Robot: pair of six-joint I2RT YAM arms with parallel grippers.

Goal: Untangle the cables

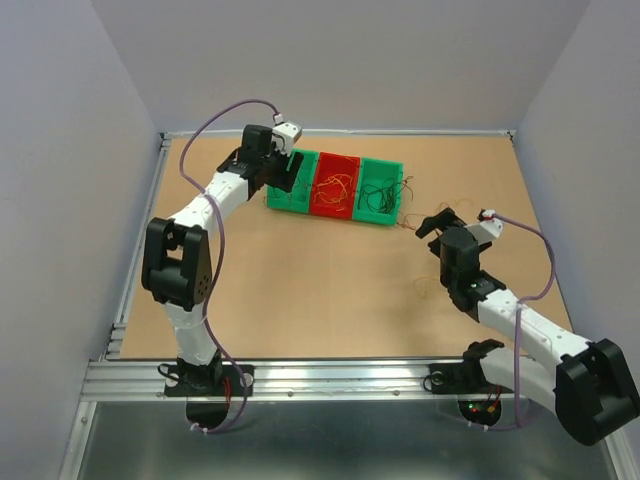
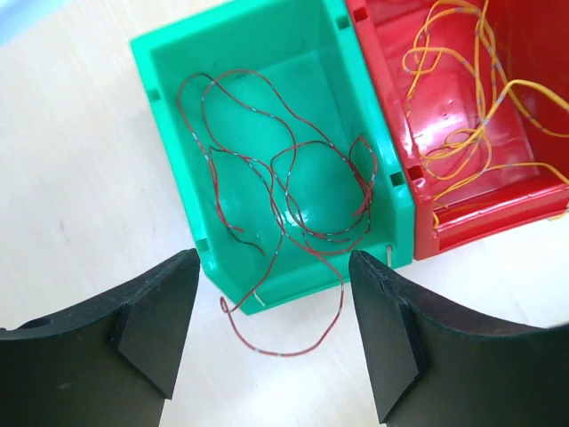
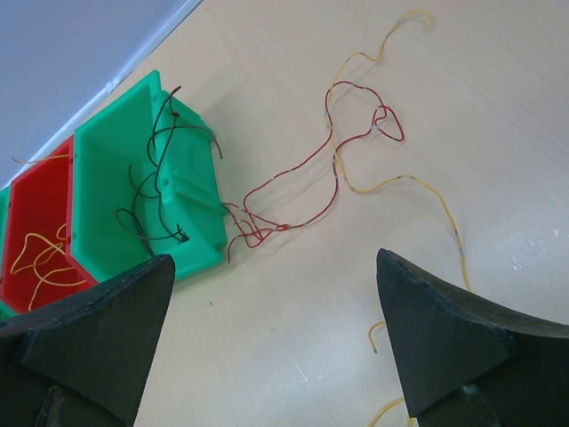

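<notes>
Your left jaws stand apart, empty, above the left green bin point(image 2: 267, 53), where red cables point(image 2: 293, 191) lie. Your right jaws, also apart, hang over a red-and-yellow tangle point(image 3: 336, 178) on the desk point(image 3: 498, 107) beside the right green bin point(image 3: 191, 205). Expect it to be light, springy and snag-prone; pinch one free end.

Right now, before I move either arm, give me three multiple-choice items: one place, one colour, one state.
1. The loose red-and-yellow tangle lies: A on the table by the right green bin; B in the red bin; C on an arm.
2. Wires in the left green bin are: A black; B dark red; C yellow.
3. The right gripper is: A shut on a wire; B open and empty; C shut on a bin.
Answers: A, it sprawls on the table; B, its loops look dark red; B, jaws wide apart.
</notes>
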